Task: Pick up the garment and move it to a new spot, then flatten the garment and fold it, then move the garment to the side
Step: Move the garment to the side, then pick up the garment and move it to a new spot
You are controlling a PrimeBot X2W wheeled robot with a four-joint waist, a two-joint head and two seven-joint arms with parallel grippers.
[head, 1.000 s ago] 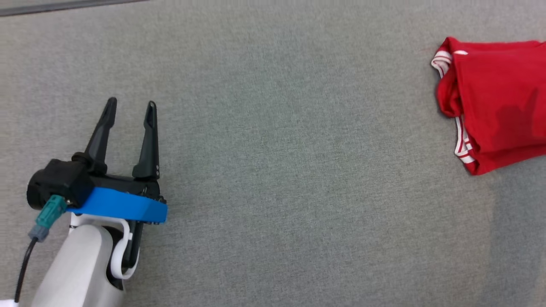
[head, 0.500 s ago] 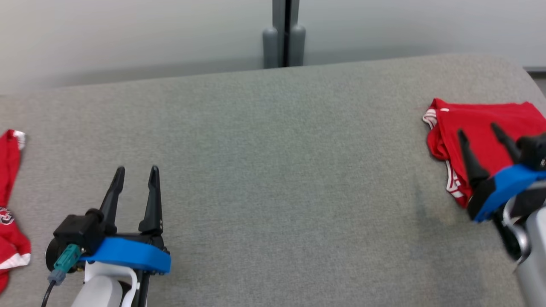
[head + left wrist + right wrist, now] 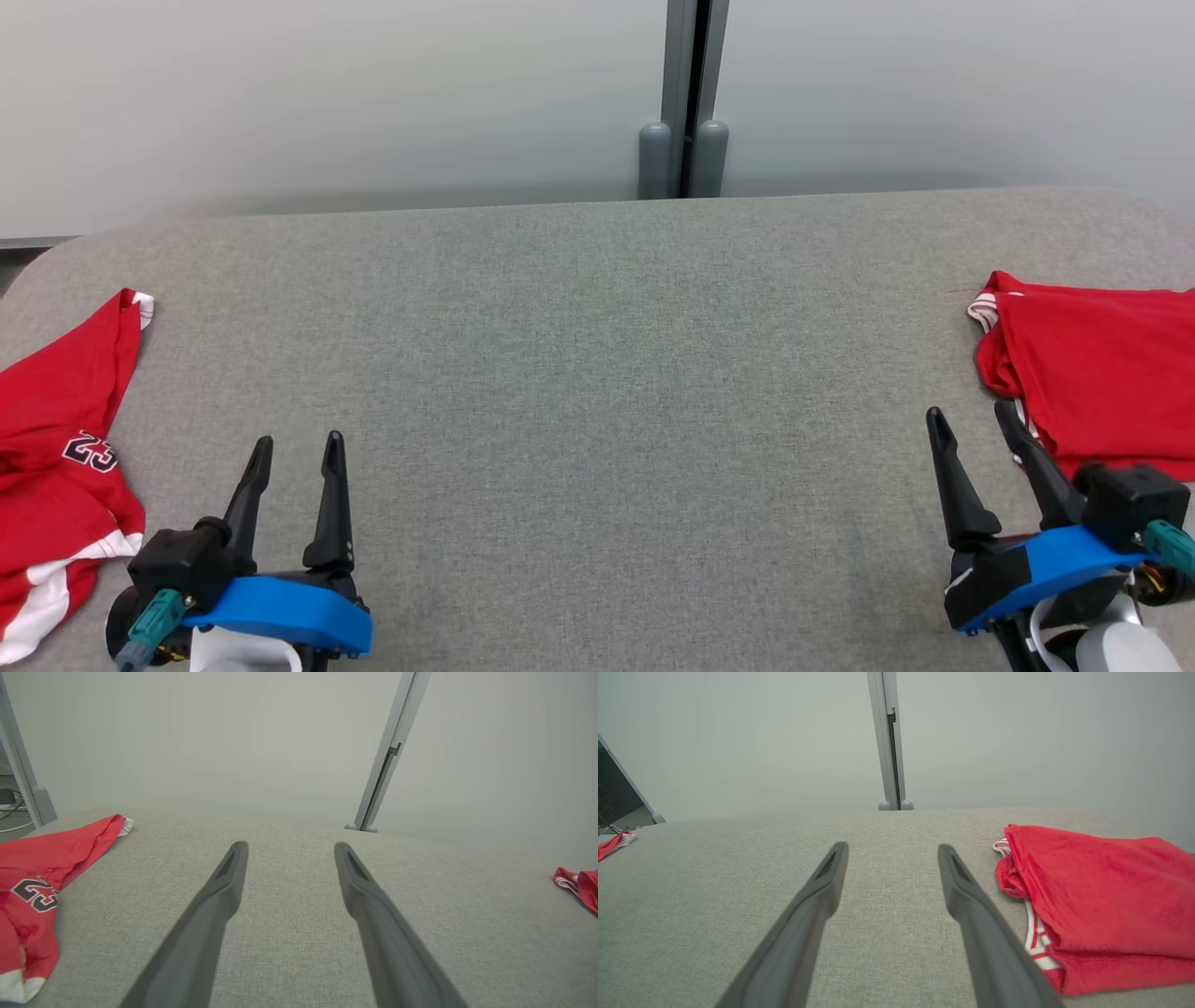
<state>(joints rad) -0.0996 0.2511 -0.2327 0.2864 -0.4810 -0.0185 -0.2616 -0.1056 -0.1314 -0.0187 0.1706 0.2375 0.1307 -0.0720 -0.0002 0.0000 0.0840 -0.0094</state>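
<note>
Two garments lie apart: jersey (image 3: 56, 439) left, folded garment (image 3: 1102, 373) right. Two grippers, left gripper (image 3: 299, 439) and right gripper (image 3: 966, 411), gape empty.

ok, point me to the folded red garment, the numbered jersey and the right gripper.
folded red garment (image 3: 1102, 364), head view, middle of its top layer.
numbered jersey (image 3: 65, 392), head view, red cloth above the number.
right gripper (image 3: 967, 411), head view, midway between its fingertips.
</note>
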